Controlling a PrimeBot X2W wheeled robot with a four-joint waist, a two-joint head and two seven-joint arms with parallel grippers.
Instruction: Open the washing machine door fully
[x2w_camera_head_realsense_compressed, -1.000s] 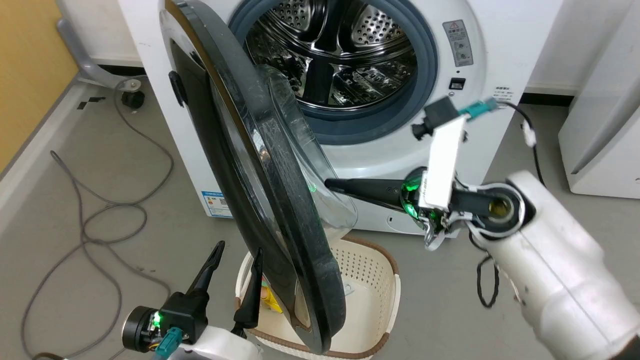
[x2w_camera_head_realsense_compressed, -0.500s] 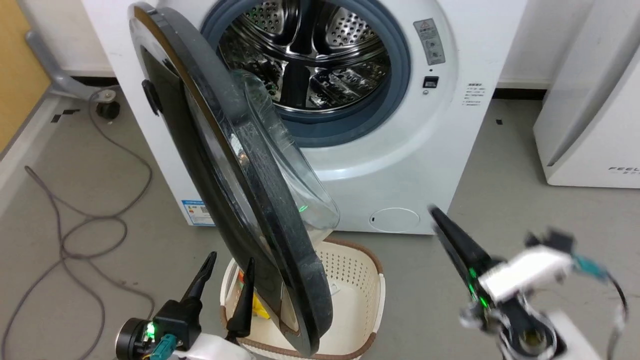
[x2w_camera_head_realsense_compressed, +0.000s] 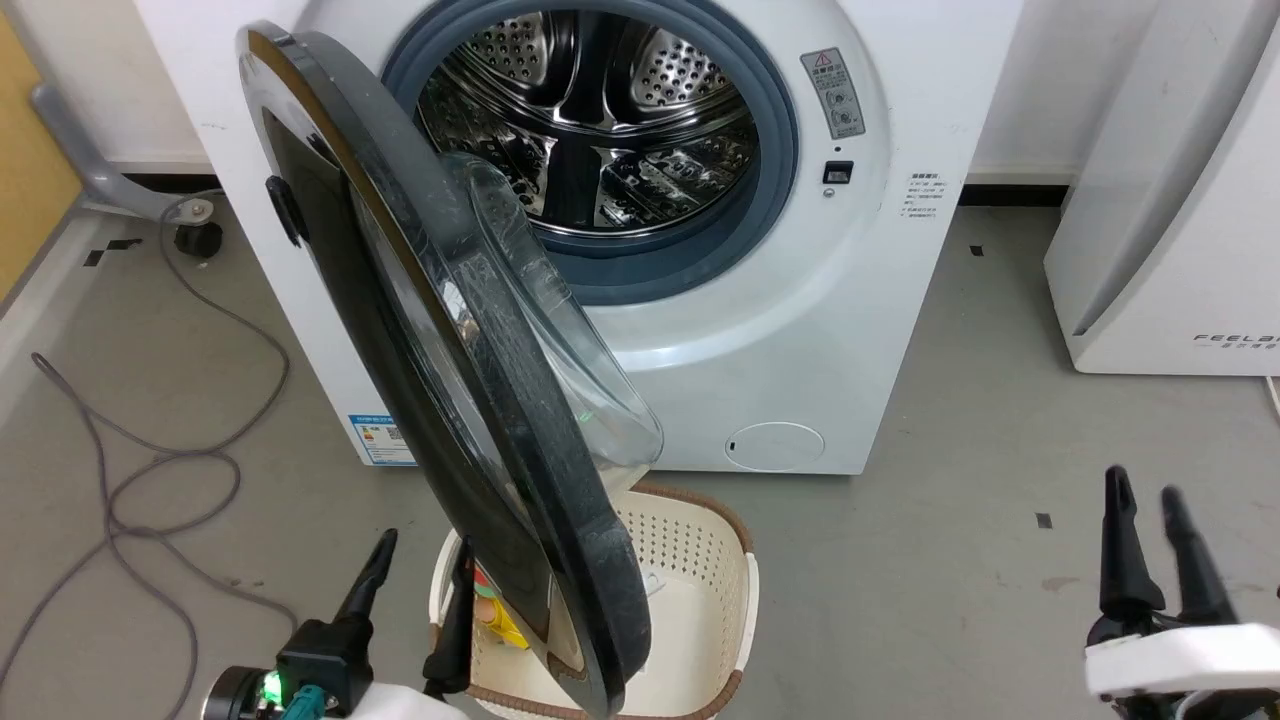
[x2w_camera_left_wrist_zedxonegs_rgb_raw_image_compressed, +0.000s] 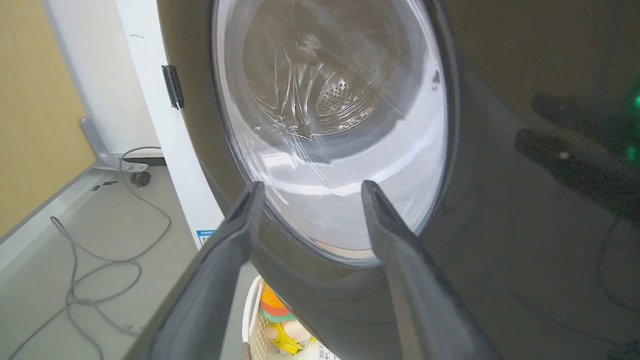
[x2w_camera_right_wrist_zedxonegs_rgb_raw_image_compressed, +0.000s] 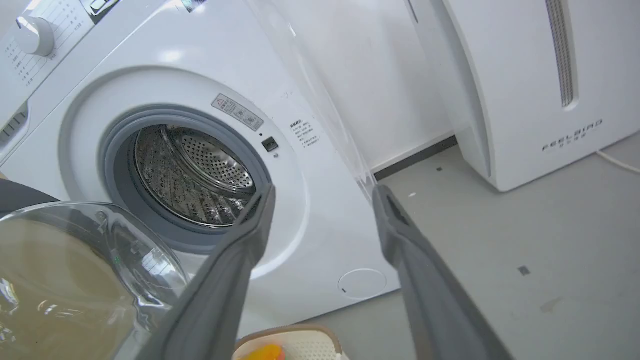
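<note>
The grey floor (x2w_camera_head_realsense_compressed: 950, 560) carries the washing machine (x2w_camera_head_realsense_compressed: 800, 330), a white basket (x2w_camera_head_realsense_compressed: 690, 540), a cable (x2w_camera_head_realsense_compressed: 288, 365) and another appliance (x2w_camera_head_realsense_compressed: 1150, 250)

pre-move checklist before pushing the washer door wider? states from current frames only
1. Latch: washing machine door is off it, drum exposed: ok.
2. Full swing reached: cannot tell; the door stands roughly edge-on in the head view.
3. left gripper open, empty, by the door's outer face: ok; contact cannot tell.
4. right gripper open, empty, apart from the door: ok.
5. Clearance to the laundry basket under the door's lower edge: cannot tell.
6. cable flat on the floor on the hinge side: ok.
</note>
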